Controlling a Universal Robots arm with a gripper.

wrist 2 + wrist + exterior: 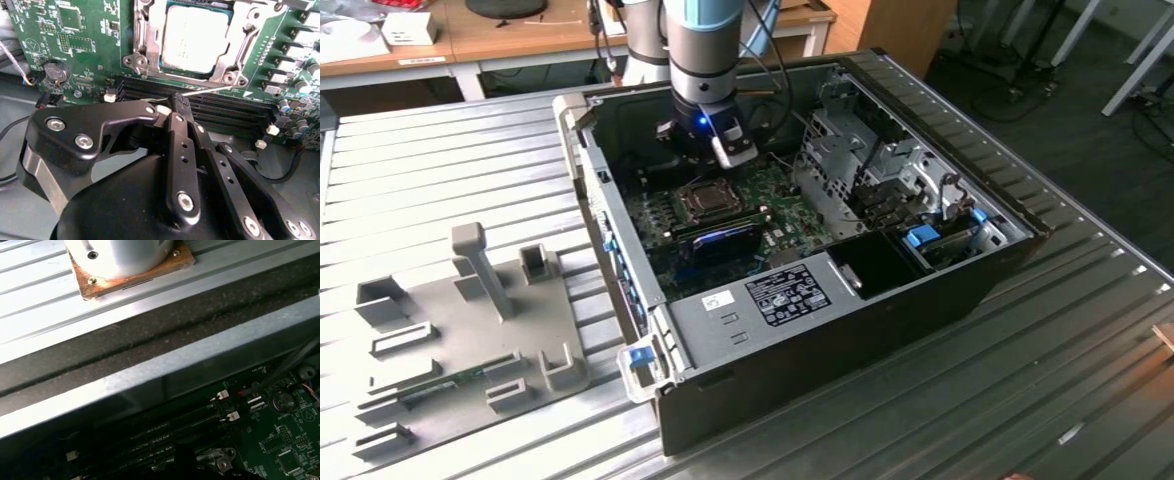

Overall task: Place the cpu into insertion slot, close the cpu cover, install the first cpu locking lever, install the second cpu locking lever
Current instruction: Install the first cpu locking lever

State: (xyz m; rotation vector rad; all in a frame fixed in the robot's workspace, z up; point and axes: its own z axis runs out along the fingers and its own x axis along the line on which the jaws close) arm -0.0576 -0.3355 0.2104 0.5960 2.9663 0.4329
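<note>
- Exterior view: A robot arm reaches down into an open computer case [987, 270] lying on a ribbed metal table [440, 160]. Its gripper [726, 157] hangs over the green motherboard [781, 205], just above the insertion slot [707, 200], which shows as a silver-rimmed square with a dark centre. A grey fixture plate [454, 340] with upright holders sits well apart, on the exterior view's left.
- Second wrist view: The cpu [192, 42] lies seated in the insertion slot, its pale metal top framed by the cpu cover [145, 45], which is folded down flat around it. A thin wire locking lever [210, 90] runs along the socket's near edge, above the black memory slots [225, 107]. The black fingertips [178, 103] are drawn together with no gap visible, touching the lever's end; whether they pinch it cannot be told. A coin battery [56, 72] sits off to one side.
- First wrist view: The case wall [165, 375] crosses the frame, with the arm's base plate [130, 275] on the table beyond it.
</note>
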